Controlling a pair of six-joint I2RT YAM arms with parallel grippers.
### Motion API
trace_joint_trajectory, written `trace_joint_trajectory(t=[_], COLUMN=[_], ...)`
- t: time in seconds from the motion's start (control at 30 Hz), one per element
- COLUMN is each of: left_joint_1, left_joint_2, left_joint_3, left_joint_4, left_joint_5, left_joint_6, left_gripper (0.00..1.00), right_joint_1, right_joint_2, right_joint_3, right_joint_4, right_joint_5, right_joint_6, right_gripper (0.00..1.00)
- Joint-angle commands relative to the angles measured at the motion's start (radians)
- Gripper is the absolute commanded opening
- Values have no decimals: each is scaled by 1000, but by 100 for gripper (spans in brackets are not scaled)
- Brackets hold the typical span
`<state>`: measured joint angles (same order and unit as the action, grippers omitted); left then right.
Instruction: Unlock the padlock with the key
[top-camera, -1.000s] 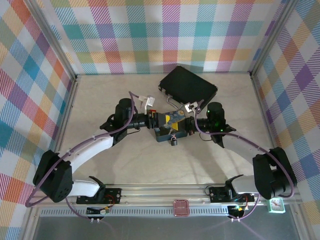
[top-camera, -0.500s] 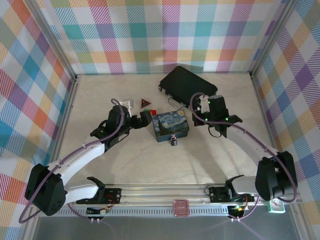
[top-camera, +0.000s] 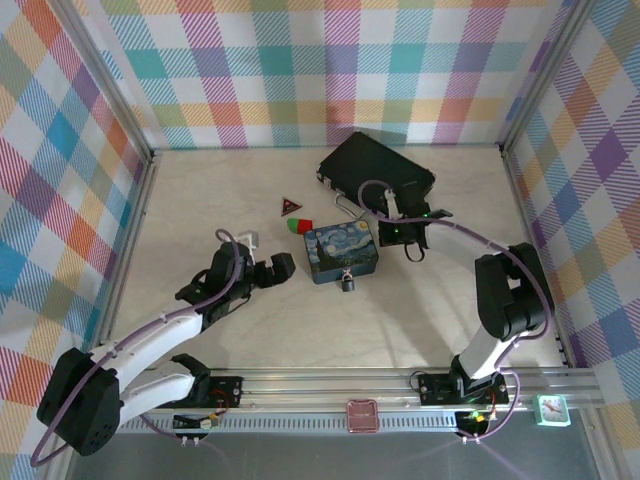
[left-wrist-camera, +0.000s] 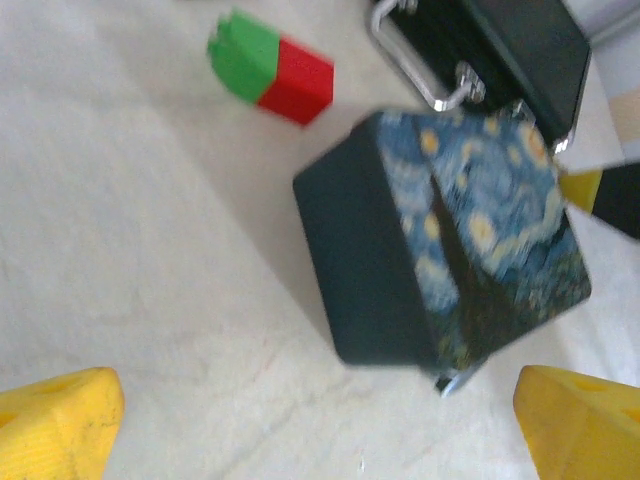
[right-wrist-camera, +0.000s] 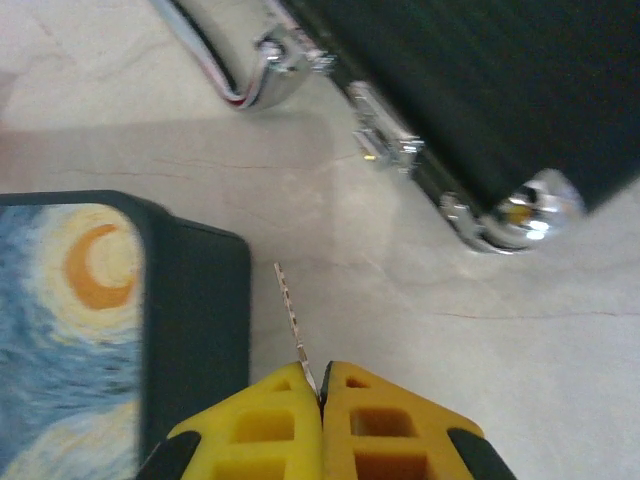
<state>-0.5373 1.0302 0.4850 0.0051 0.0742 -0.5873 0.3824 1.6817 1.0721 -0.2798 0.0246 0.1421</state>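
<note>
The right gripper (right-wrist-camera: 322, 385) is clenched on the key (right-wrist-camera: 289, 310), its thin silvery blade jutting out from the yellow jaws beside the blue tin (top-camera: 341, 252). The left gripper (top-camera: 284, 267) gapes wide, holding nothing. The small dark padlock (top-camera: 347, 284) hangs on the tin's side facing the table (top-camera: 400, 320)'s near edge.

Bright, even light with soft shadows; the left wrist view is blurred, the right wrist view sharper.
</note>
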Motion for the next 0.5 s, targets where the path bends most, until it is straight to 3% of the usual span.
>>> trace_joint_trajectory(t=[0.0, 0.23, 0.47], left_joint_1=[-43, -164, -301], left_joint_2=[-35, -53, 22], left_joint_3=[-32, -107, -101], left_joint_4=[9, 29, 120], left_joint_5=[96, 45, -150], left_joint_6=[-11, -151, -293], left_gripper=[100, 95, 90], right_joint_1=[59, 155, 188], right_joint_2=[29, 143, 183], right_joint_3=[44, 158, 241], right_joint_4=[-5, -1, -8], right_joint_5=[-36, -58, -94], right_joint_6=[21, 118, 164], right_gripper=[0, 0, 0])
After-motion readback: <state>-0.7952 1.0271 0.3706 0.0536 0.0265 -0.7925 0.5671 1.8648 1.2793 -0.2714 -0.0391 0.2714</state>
